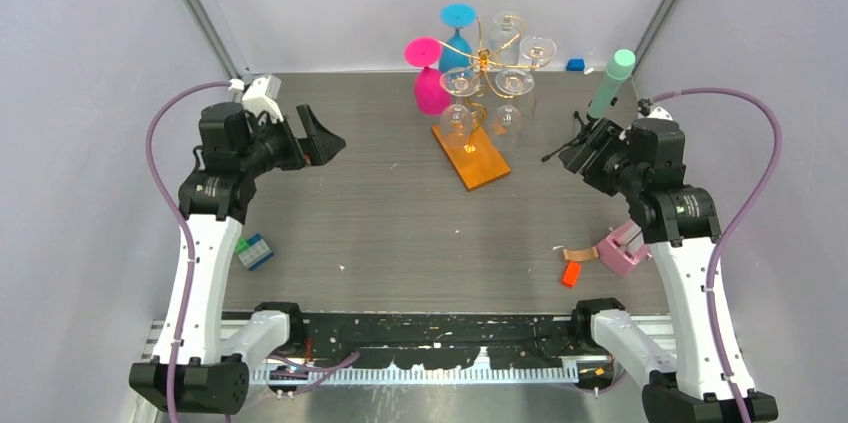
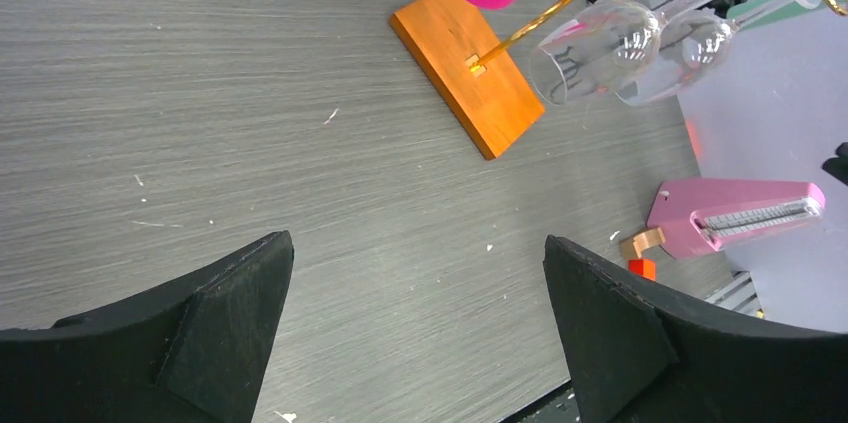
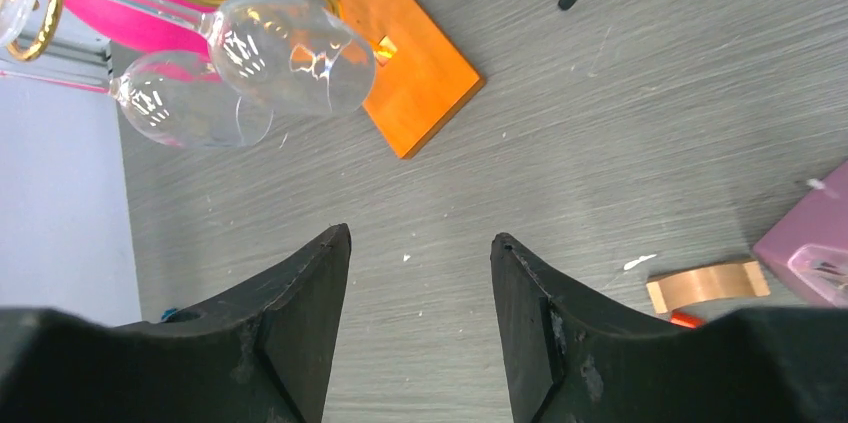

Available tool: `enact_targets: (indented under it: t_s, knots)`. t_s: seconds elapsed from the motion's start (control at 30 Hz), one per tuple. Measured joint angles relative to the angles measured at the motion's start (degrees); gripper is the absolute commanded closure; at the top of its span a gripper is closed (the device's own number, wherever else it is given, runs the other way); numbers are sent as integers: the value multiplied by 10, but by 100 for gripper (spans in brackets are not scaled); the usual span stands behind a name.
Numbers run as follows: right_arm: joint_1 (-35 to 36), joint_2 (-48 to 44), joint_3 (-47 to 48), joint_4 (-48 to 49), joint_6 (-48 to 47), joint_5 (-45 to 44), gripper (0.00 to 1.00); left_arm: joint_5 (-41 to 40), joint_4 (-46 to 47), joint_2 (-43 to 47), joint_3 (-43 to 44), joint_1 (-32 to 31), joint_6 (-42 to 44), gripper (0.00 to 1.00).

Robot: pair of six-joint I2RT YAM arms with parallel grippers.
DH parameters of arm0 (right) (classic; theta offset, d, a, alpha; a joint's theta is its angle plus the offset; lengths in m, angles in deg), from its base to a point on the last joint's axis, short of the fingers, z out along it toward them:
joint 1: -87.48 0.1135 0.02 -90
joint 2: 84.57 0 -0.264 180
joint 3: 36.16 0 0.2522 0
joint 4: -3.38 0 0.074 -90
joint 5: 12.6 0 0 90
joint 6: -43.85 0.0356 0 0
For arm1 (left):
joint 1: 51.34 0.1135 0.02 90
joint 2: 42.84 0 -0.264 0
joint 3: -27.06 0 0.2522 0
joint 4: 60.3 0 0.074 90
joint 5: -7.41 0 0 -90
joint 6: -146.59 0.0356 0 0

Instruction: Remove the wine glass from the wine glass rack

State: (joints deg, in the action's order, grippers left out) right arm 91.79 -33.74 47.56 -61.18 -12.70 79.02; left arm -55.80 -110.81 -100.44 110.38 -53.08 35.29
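Observation:
The wine glass rack (image 1: pixel 484 61) is a gold wire stand on an orange-brown wooden base (image 1: pixel 470 155) at the back middle of the table. Several wine glasses hang upside down from it: a pink one (image 1: pixel 432 89), a blue one (image 1: pixel 457 18) and clear ones (image 1: pixel 458 121). My left gripper (image 1: pixel 325 138) is open and empty, well left of the rack. My right gripper (image 1: pixel 583 150) is open and empty, to the rack's right. The left wrist view shows the base (image 2: pixel 470 68) and clear glasses (image 2: pixel 590 63) beyond the open gripper (image 2: pixel 418 243). The right wrist view shows the base (image 3: pixel 415 73) and a clear glass (image 3: pixel 290 58) beyond its gripper (image 3: pixel 420 233).
A black tripod with a mint-green cylinder (image 1: pixel 612 83) stands right beside my right gripper. A pink box (image 1: pixel 622 251), a tan piece (image 3: pixel 708 285) and a red block (image 1: pixel 571 274) lie at the right front. A blue-green block (image 1: pixel 254 251) lies at the left. A small blue object (image 1: pixel 575 65) sits at the back.

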Motion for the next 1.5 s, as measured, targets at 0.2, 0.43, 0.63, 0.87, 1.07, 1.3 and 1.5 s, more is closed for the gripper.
enact_targets:
  t_s: [0.2, 0.43, 0.63, 0.87, 1.07, 1.3, 1.5]
  knots:
    - [0, 0, -19, 12, 23, 53, 40, 12, 5, 27, -16, 0, -7, 0]
    - [0, -19, -48, 80, 83, 152, 32, 33, 40, 40, -53, 0, -15, 0]
    - [0, -64, -105, 209, 200, 205, 31, 34, 87, 50, -115, 0, -36, 0]
    - [4, -42, -114, 317, 333, 182, 31, 36, 151, 65, -143, 0, -63, 0]
    - [20, 23, -110, 373, 390, 163, 31, 48, 170, 63, -143, 0, -64, 0]
    - [35, 70, -99, 400, 404, 129, 36, 50, 181, 52, -143, 0, -62, 0]
    - [36, 99, -72, 407, 402, 93, 46, 50, 183, 54, -146, 0, -61, 0]
